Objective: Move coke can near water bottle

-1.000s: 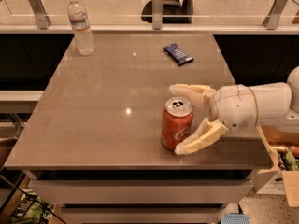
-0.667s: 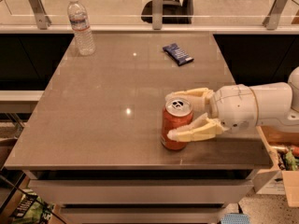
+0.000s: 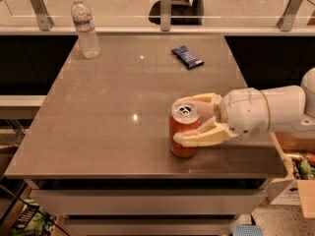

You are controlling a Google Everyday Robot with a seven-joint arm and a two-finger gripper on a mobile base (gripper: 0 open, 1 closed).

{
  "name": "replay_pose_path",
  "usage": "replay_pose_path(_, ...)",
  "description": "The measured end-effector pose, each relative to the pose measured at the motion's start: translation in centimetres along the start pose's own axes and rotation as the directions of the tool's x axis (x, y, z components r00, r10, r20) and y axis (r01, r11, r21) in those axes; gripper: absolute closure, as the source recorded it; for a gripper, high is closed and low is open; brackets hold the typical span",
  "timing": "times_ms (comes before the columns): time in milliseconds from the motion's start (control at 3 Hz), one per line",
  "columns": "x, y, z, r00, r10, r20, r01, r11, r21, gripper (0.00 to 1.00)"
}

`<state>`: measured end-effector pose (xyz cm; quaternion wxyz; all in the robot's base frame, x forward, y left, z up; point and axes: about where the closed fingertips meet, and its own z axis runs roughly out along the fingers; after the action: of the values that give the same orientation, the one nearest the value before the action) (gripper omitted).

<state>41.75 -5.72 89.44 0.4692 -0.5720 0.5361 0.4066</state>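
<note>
The coke can (image 3: 184, 132) stands upright by the table's (image 3: 113, 92) near right edge. My gripper (image 3: 180, 121) clasps it, one finger behind and one across its front, firmly I think. The water bottle (image 3: 84, 27) stands at the far left corner, well apart. A loose hold could let the can slip or tip mid-carry, and a clumsy arrival could topple the bottle. One can, one bottle, one snack packet (image 3: 187, 56).
</note>
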Motion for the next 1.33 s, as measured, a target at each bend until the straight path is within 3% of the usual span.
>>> replay_pose_path(333, -0.1, 0.1, 0.2, 1.0, -0.002, 0.0, 0.002, 1.0, -0.003, 1.0)
replay_pose_path(1000, -3.3, -2.3, 1.8, 1.0, -0.014, -0.019, 0.013, 0.9998, -0.013, 1.0)
replay_pose_path(1333, -5.2, -4.1, 2.3, 1.0, -0.029, -0.006, 0.03, 0.9983, 0.049, 1.0)
